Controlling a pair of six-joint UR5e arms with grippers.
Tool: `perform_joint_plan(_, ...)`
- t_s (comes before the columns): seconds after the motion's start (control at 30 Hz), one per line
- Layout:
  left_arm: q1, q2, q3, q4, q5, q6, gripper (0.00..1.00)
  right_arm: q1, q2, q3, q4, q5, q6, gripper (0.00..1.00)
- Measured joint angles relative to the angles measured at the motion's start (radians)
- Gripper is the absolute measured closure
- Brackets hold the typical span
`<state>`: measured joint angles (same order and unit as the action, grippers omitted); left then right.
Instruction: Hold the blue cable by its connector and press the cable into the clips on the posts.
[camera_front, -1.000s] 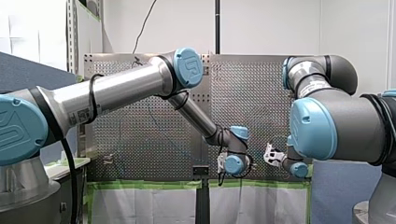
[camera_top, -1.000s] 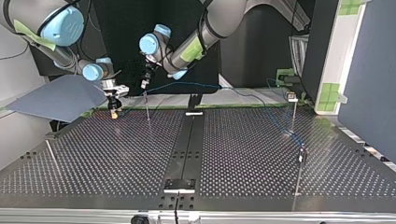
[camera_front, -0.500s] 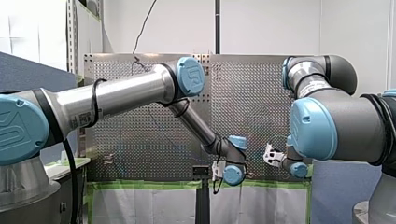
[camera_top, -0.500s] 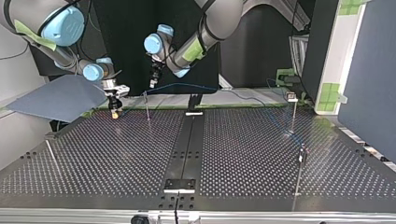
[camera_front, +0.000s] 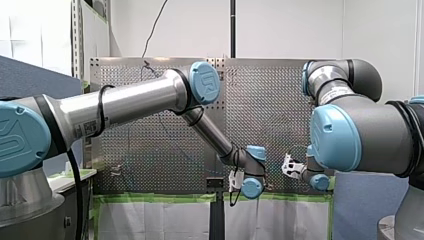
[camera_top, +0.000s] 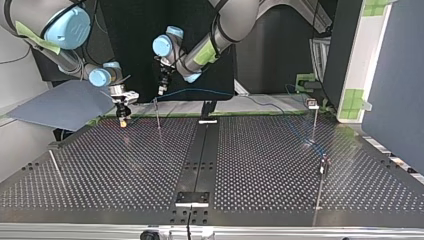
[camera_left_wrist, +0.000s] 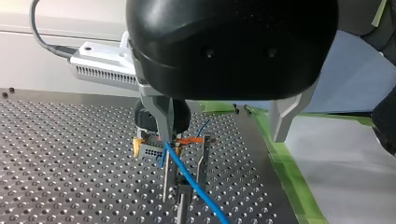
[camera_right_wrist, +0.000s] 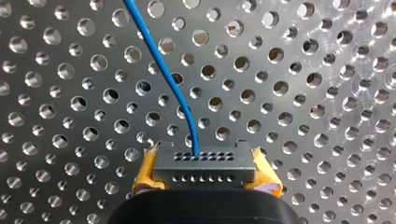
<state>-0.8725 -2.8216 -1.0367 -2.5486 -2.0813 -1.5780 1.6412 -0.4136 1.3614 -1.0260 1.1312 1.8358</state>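
In the right wrist view, my right gripper is shut on the grey connector, with yellow pads on both sides of it. The blue cable leaves the connector over the perforated plate. Seen from the top view, my right gripper holds the connector low over the table. The cable rises to a thin post and runs on toward the view's right. My left gripper hangs open just above that post. From the left wrist, the cable passes one finger over the clip.
More thin posts stand at the top view's right and left. A black rail runs down the table's middle. A grey-blue panel lies beside my right arm. Green tape marks the table edge.
My left gripper has shifted a little toward the top view's right and come down slightly above the post. My right gripper and the connector have not moved.
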Motion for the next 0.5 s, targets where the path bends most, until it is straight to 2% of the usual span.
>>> perform_joint_plan(0.5, -0.001, 0.004, 0.015, -0.001, -0.024, 0.001, 0.0, 0.001, 0.0, 0.0, -0.002, -0.004, 0.002, 1.0)
